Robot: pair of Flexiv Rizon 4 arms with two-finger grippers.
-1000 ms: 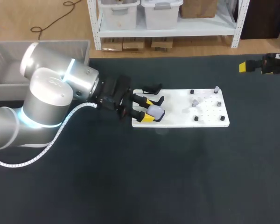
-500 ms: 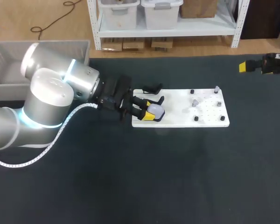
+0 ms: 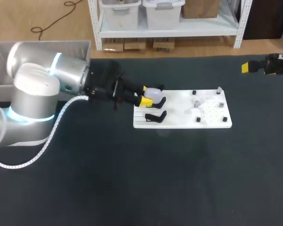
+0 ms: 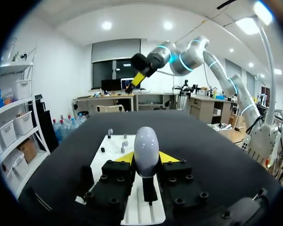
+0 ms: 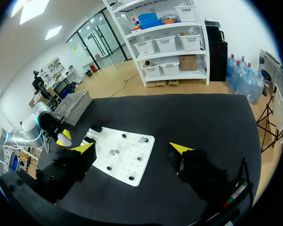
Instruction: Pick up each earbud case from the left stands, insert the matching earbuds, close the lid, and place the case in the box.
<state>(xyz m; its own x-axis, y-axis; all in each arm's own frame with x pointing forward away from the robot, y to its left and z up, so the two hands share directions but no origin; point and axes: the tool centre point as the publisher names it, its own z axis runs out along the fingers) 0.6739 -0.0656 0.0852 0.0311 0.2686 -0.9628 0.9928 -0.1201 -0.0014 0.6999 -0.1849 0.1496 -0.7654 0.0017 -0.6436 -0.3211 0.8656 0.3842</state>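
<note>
Pale earbud case point(image 3: 153, 92) is being clamped between the left gripper point(image 3: 147, 95)'s yellow tips, hanging over the white board point(image 3: 179, 115)'s left end beside the rear black stand point(image 3: 159, 100). Well apart, the right gripper point(image 5: 132, 148) is hovering with its fingers spread wide.

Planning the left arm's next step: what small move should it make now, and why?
Probably raise the earbud case a little, clear of the black stands: the left tool is shut on it, low over the white board, close beside them.
</note>
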